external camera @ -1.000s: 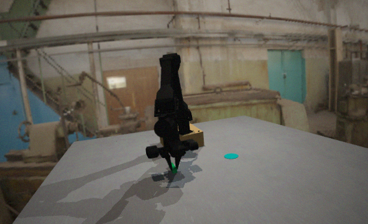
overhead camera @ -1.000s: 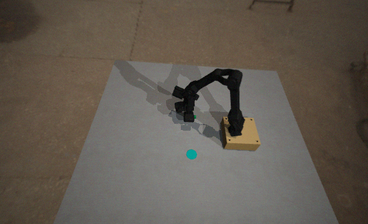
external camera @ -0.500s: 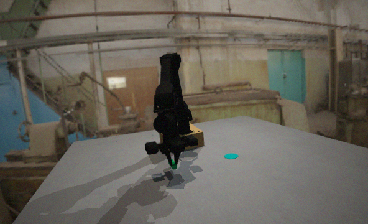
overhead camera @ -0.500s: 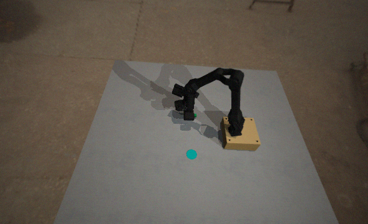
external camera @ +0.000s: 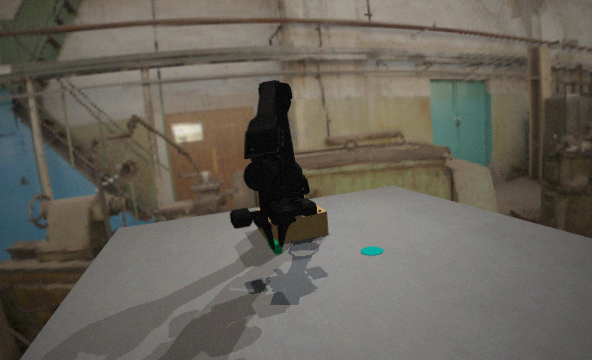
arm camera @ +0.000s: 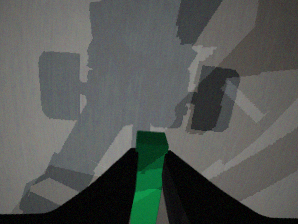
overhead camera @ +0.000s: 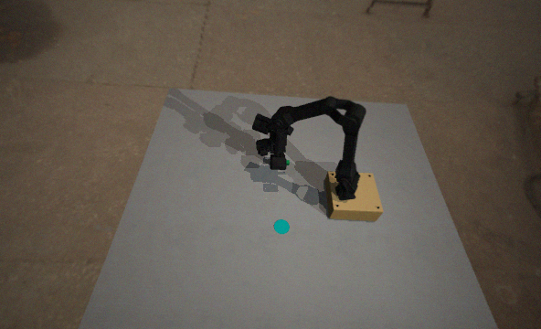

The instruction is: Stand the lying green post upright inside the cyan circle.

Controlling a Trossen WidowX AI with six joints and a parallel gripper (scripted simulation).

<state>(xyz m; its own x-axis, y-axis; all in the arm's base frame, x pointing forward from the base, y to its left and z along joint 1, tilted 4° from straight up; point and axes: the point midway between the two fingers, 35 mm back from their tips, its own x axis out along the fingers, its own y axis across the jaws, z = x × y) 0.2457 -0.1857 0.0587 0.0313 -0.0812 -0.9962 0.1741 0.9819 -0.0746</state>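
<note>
The green post (arm camera: 149, 181) (external camera: 276, 246) (overhead camera: 287, 162) is held a little above the grey table (overhead camera: 206, 274) (external camera: 426, 300), mostly hidden by the fingers in the top and exterior views. My gripper (arm camera: 149, 156) (overhead camera: 280, 164) (external camera: 278, 241) is raised above the table and shut on the post, one black finger on each long side. The cyan circle (overhead camera: 281, 227) (external camera: 372, 251) is a flat disc on the table, well apart from the post, toward the front of the table in the top view. It is out of the wrist view.
The arm's tan base block (overhead camera: 355, 197) (external camera: 308, 227) stands on the table close to the gripper and the circle. Arm shadows spread across the table top. The table edges fall off to a concrete floor.
</note>
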